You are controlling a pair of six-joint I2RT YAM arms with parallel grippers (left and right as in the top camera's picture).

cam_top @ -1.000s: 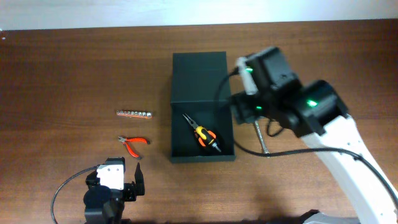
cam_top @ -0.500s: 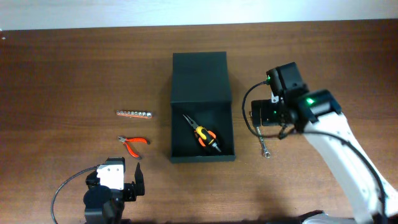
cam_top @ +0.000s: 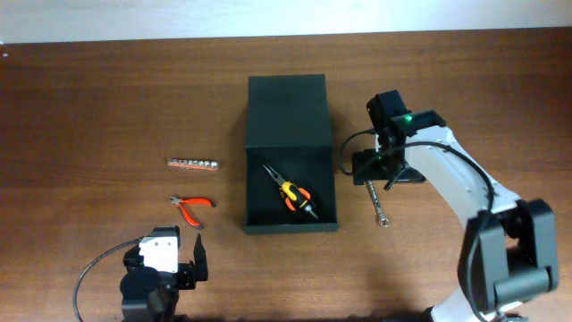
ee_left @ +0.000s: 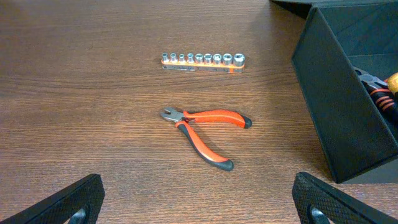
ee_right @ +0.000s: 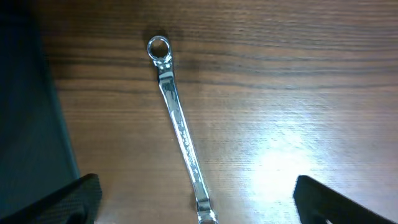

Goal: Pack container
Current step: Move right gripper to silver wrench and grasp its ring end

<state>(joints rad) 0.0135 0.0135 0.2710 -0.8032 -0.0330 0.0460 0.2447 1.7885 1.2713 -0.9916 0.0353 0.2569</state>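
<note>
The container (cam_top: 313, 170) sits mid-table (cam_top: 89, 89), flap lid laid back toward 12 o'clock, with orange-and-black long-nose pliers (cam_top: 292, 194) already inside. Three tools are not yet packed. A slim wrench (cam_top: 375, 204) lies just off the container's wall at about 4 o'clock. A socket rail (cam_top: 194, 164) lies at 9 o'clock and red cutters (cam_top: 192, 205) at 8 o'clock. The step in hand looks like the pickup of the wrench. The right end effector (ee_right: 196, 186) hovers over it, released and holding nothing, fingers (ee_right: 68, 199) spread wide to either side of the shank, which runs away toward 12 o'clock in the wrist view. The next move probably calls for a straight descent until the tips reach the table, then a pinch across the thin, flat shank. After that comes a lift clear of the container wall and a carry toward 9 o'clock. The left end effector (ee_left: 198, 199) waits at 6 o'clock of the cutters, also released and empty.
</note>
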